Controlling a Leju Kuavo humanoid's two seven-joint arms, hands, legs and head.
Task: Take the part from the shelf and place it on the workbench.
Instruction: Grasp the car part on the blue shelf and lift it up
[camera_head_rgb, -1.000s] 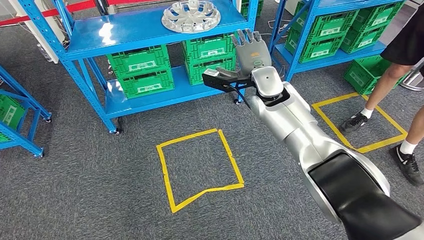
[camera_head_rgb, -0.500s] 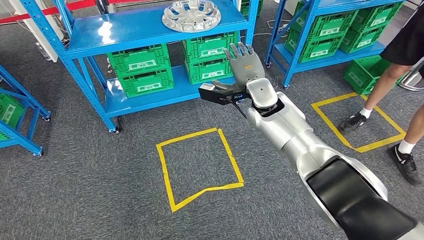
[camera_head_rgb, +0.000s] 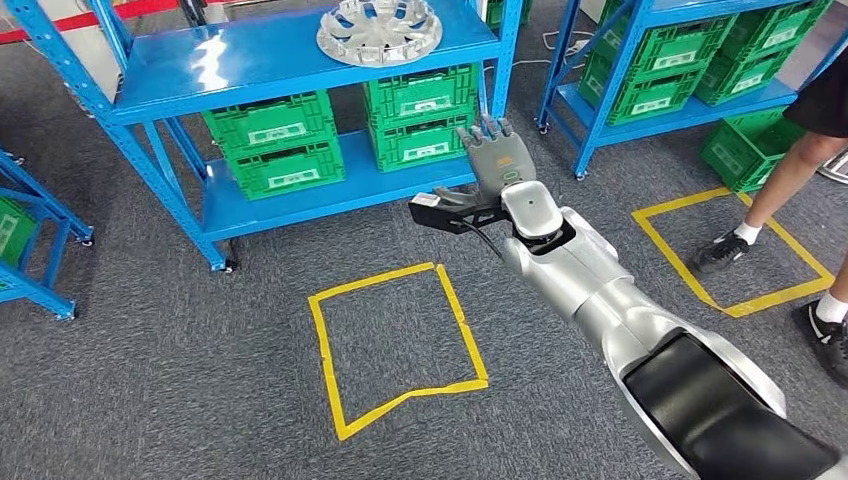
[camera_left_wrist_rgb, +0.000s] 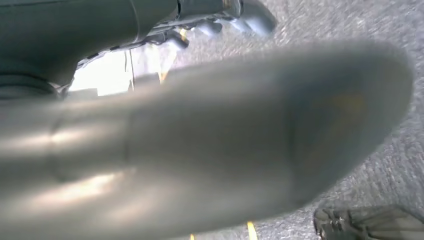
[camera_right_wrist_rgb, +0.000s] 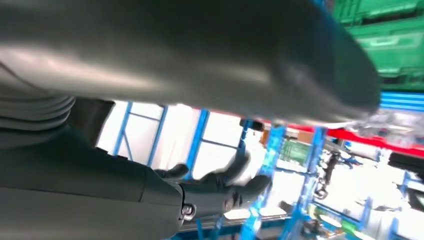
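In the head view the right hand (camera_head_rgb: 495, 160) is raised before the blue shelf (camera_head_rgb: 300, 55), fingers spread and holding nothing. The silver part (camera_head_rgb: 378, 30) lies on the top board. In the left wrist view the left hand (camera_left_wrist_rgb: 200, 150) is a grey blur; I cannot tell its state. In the right wrist view the dark fingers (camera_right_wrist_rgb: 235, 187) are apart.

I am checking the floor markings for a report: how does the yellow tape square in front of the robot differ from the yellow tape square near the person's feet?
The front square lies whole in the head view, with nothing on it; its near side bends inward. The square by the person is partly covered by a shoe, and its visible sides look straight. Both are yellow tape outlines on grey carpet.
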